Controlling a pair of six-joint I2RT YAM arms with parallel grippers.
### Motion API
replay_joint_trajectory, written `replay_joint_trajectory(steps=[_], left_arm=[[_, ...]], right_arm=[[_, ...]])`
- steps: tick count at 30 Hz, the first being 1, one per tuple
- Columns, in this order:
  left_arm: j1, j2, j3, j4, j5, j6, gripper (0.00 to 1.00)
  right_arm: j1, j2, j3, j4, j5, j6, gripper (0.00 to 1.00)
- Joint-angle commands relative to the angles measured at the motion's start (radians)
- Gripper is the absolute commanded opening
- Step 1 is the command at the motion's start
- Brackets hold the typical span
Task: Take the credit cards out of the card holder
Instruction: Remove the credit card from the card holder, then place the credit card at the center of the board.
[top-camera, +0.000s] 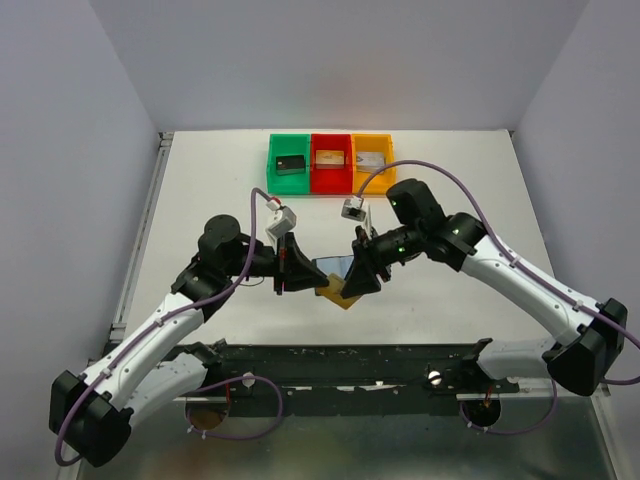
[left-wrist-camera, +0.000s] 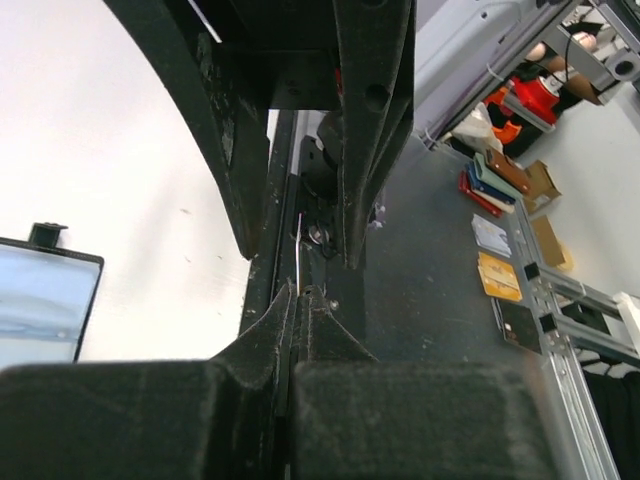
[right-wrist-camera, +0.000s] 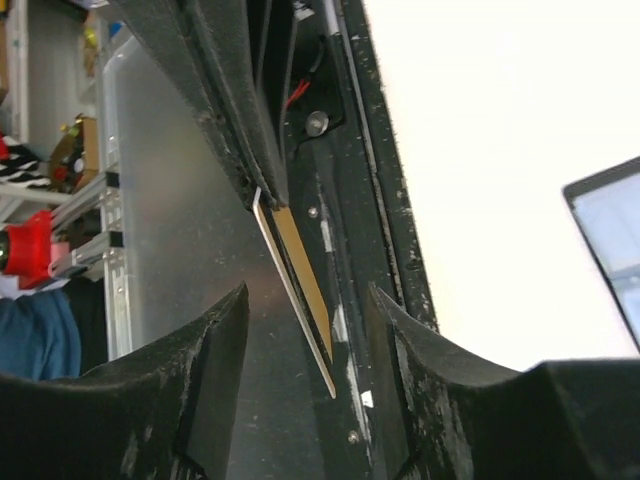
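Left pincer (left-wrist-camera: 297, 300) is clamped shut on the tan-gold card (right-wrist-camera: 300, 280); its two black, foam-faced fingers (left-wrist-camera: 400, 420) press flat together and the thin card rises edge-on from the seam between them. Right pincer (right-wrist-camera: 308, 300) meets it tip to tip with its jaws parted; one rough black finger (right-wrist-camera: 200, 380) stands on either side of the card and neither touches it. The card is a thin, stiff rectangle, gold on its face and pale along its edge, and it sits tilted in that gap.

The card holder (top-camera: 328, 267) lies on the table (top-camera: 220, 200) below the meeting tips; its inner face is glossy bluish-grey inside a narrow black border.

The table top is matte white with a few faint specks; a dark metal rail (top-camera: 350, 360) with chipped paint runs along its near edge, where the arm bases are bolted. Plain pale lilac-grey walls (top-camera: 330, 60) close the space on three sides. Against the far edge three plastic bins stand touching in a row: green bin (top-camera: 288, 190), red bin (top-camera: 331, 188), orange bin (top-camera: 388, 150); each holds one blocky item, black, tan and grey in that order. Purple-grey cables (top-camera: 250, 215) loop above both wrists. Past the rail, the left wrist view shows a grey floor with flat coloured items (left-wrist-camera: 490, 180) and a metal frame.
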Motion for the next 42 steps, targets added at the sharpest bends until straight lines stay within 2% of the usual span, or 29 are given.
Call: replay_joint_trajectory(steps=[1, 5, 8, 13, 15, 17, 21, 27, 32, 37, 42], left_arm=[[0.043, -0.052, -0.031, 0.033, -0.100, -0.031, 0.00], [0.204, -0.105, -0.050, 0.006, -0.201, -0.086, 0.00], [0.313, -0.112, -0.033, -0.072, -0.367, -0.113, 0.00], [0.489, 0.020, -0.028, -0.091, -0.545, -0.305, 0.00], [0.526, 0.095, -0.018, -0.100, -0.615, -0.324, 0.00], [0.555, 0.179, -0.004, -0.065, -0.622, -0.305, 0.00], [0.666, 0.373, 0.048, 0.015, -0.498, -0.226, 0.00], [0.744, 0.549, 0.140, 0.069, -0.337, -0.180, 0.00], [0.760, 0.654, 0.238, -0.032, -0.349, -0.098, 0.00], [0.764, 0.713, 0.320, -0.178, -0.427, -0.012, 0.00], [0.775, 0.790, 0.372, -0.229, -0.445, 0.040, 0.00]], right_arm=[[-0.020, -0.061, 0.018, 0.021, 0.179, 0.062, 0.61], [-0.136, -0.169, -0.006, 0.023, 0.424, 0.155, 0.67], [-0.201, -0.253, -0.044, 0.029, 0.631, 0.227, 0.75], [-0.206, -0.307, -0.104, 0.052, 0.774, 0.260, 0.75], [-0.206, -0.328, -0.146, 0.069, 0.858, 0.319, 0.78], [-0.206, -0.371, -0.225, 0.119, 0.935, 0.381, 0.78], [-0.206, -0.436, -0.371, 0.256, 0.842, 0.413, 0.79], [-0.206, -0.333, -0.426, 0.291, 0.693, 0.438, 0.79], [-0.206, -0.276, -0.468, 0.366, 0.601, 0.444, 0.79], [-0.206, -0.266, -0.463, 0.369, 0.593, 0.427, 0.79], [-0.206, -0.229, -0.443, 0.366, 0.569, 0.409, 0.79]])
